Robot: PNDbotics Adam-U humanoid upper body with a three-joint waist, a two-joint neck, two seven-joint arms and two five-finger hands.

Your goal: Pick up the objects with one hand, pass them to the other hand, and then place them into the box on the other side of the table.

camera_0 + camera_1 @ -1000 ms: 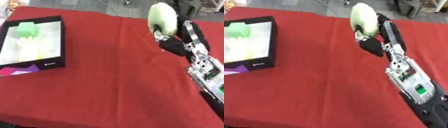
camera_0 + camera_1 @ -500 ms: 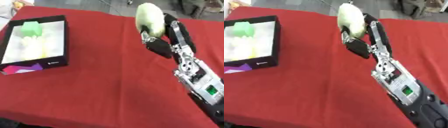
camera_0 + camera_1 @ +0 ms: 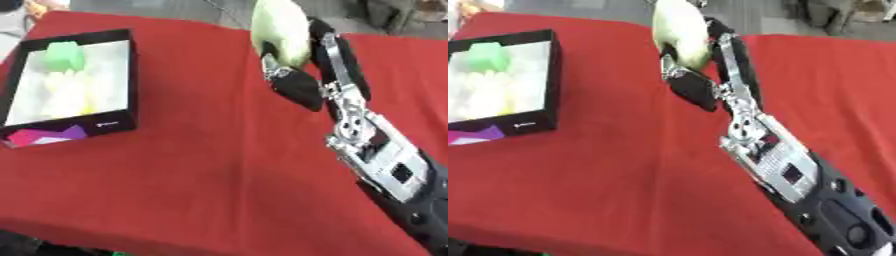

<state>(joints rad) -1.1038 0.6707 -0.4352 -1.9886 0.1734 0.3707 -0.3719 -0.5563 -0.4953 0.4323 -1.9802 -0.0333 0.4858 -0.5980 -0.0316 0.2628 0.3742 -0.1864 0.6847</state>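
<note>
Pale green-white rounded obj (image 3: 278,31) held up off the red tablecloth (image 3: 201,165), near table's far edge, mid-right. Right hand (image 3: 302,75) has fingers + thumb curled round its lower part, arm stretched in from lower right w/ obj raised, prob. so it clears the cloth and sits presented for a hand-over. Left hand not visible in either view. Black box (image 3: 127,82) at far left, well apart from obj, already holds a green block (image 3: 65,55) and pale items; likely the drop target.

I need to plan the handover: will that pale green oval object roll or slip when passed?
Probably prone to roll: the pale green oval object looks rounded and smooth. It may slip, since the right hand curls round only its lower part. Weight is unclear.
</note>
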